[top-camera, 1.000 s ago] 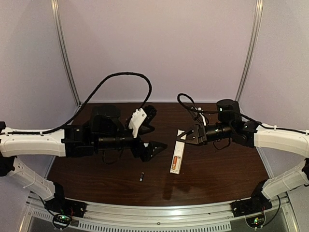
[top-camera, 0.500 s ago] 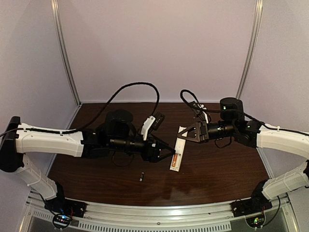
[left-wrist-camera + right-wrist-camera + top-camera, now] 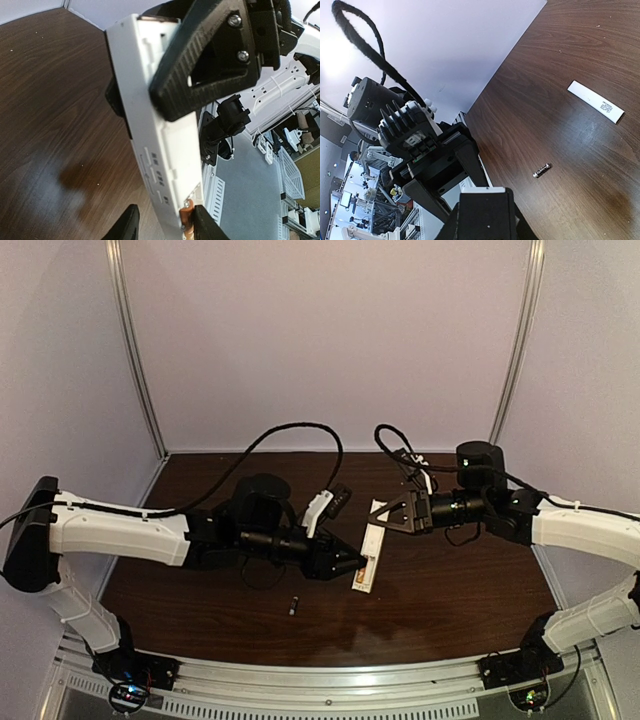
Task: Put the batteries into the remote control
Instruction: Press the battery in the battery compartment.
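Above the brown wooden table point(image 3: 200, 612), your right gripper point(image 3: 382, 523) clamps the slim white plastic remote point(image 3: 150, 115); your left gripper point(image 3: 166, 218) straddles its end, unclenched.

Dark wood table point(image 3: 450, 610): black battery point(image 3: 294, 606), white strip point(image 3: 595, 101), possibly cover.

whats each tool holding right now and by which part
Right tool grips the remote control across its far end. Left tool holds nothing: its fingers flank the remote's near end, by the orange battery, with a gap on one side.
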You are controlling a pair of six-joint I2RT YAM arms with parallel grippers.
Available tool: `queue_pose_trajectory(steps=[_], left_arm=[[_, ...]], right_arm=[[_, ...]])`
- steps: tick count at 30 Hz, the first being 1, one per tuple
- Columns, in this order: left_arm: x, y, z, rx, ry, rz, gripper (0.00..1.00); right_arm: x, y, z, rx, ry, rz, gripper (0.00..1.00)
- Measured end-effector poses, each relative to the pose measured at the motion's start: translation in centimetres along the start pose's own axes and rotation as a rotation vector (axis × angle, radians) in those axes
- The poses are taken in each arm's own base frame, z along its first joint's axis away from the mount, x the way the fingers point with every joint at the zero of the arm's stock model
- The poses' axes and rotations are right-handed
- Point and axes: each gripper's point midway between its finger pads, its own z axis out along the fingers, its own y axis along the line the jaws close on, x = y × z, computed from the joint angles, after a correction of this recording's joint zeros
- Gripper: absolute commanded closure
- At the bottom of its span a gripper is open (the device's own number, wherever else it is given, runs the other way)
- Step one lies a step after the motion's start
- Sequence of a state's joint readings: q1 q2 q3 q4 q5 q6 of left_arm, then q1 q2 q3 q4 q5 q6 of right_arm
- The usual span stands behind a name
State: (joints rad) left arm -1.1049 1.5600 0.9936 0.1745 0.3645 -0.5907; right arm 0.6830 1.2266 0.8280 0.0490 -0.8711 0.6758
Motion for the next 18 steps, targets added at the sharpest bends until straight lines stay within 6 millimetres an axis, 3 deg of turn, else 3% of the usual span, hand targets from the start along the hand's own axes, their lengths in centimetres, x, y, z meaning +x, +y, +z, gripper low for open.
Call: queue_pose_trajectory(steps=[6, 13, 15, 18], left_arm=[[-0.23, -0.08, 0.21, 0.002, -0.001, -0.006, 0.77], [-0.26, 0.09, 0.41, -0.005, 0.005, -0.009, 0.82], [-0.29, 0.15, 0.42, -0.010, 0.006, -0.009, 0.78], [-0.36, 0.26, 0.45, -0.017, 0.005, 0.005, 0.56]], right_arm=[[-0.13, -0.15, -0.02, 0.008, -0.007, -0.001, 1.00], [-0.26, -0.53, -0.16, 0.021, -0.012, 0.005, 1.00], [-0.31, -0.58, -0.19, 0.023, -0.014, 0.007, 1.00], [-0.34, -0.56, -0.20, 0.022, -0.015, 0.012, 1.00]])
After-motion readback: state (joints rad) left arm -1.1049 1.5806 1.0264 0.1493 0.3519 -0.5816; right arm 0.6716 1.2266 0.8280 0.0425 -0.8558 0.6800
